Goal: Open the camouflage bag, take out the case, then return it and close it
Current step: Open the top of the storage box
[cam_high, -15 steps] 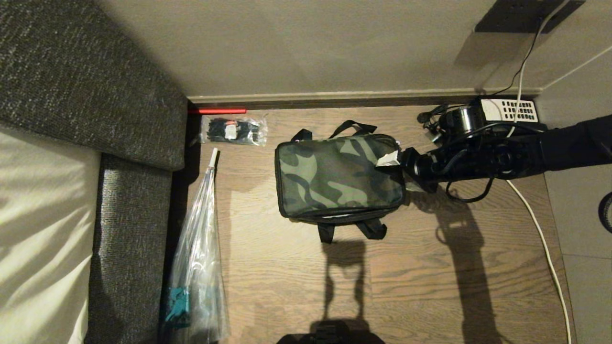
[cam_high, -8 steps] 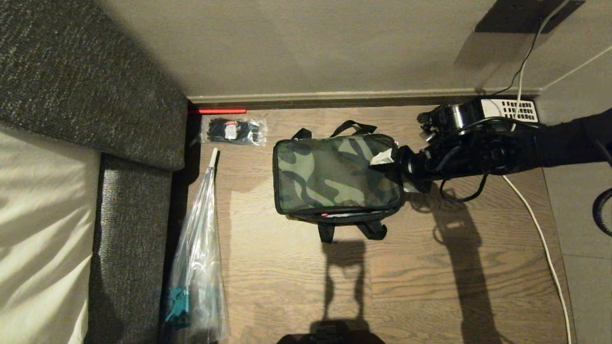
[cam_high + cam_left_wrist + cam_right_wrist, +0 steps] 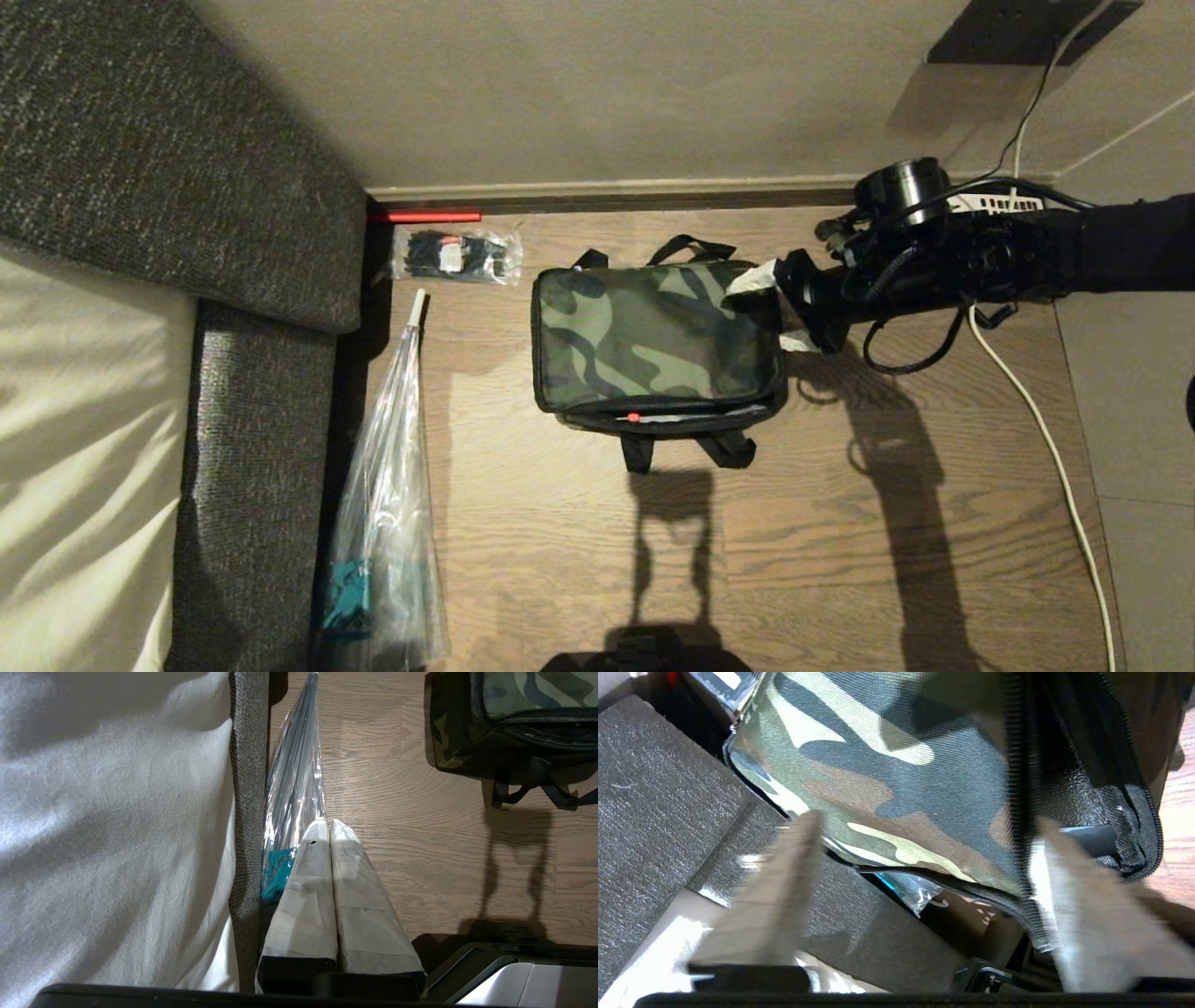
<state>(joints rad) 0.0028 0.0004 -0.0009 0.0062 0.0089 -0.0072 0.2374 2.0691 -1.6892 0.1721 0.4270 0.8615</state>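
The camouflage bag (image 3: 653, 336) lies flat on the wooden floor, its top panel up and its black straps sticking out front and back. A thin gap runs along its front edge, with a spot of red lining (image 3: 633, 417) in it. My right gripper (image 3: 777, 310) is at the bag's right end, open, its taped fingers wide apart astride the unzipped flap edge (image 3: 1020, 826). In the right wrist view a black speckled surface (image 3: 1080, 795) shows inside the opening, likely the case. My left gripper (image 3: 329, 823) hangs parked and shut, high on the left.
A grey upholstered bed edge (image 3: 261, 243) walls off the left. Beside it lie an umbrella in clear plastic (image 3: 387, 523) and a packet of black items (image 3: 456, 255). A telephone (image 3: 999, 201) and a white cable (image 3: 1055, 448) sit right of the bag, under my right arm.
My right gripper has moved toward the back wall along the bag's right end and rolled. The top panel has shifted a little left, and the front gap with red lining has appeared.
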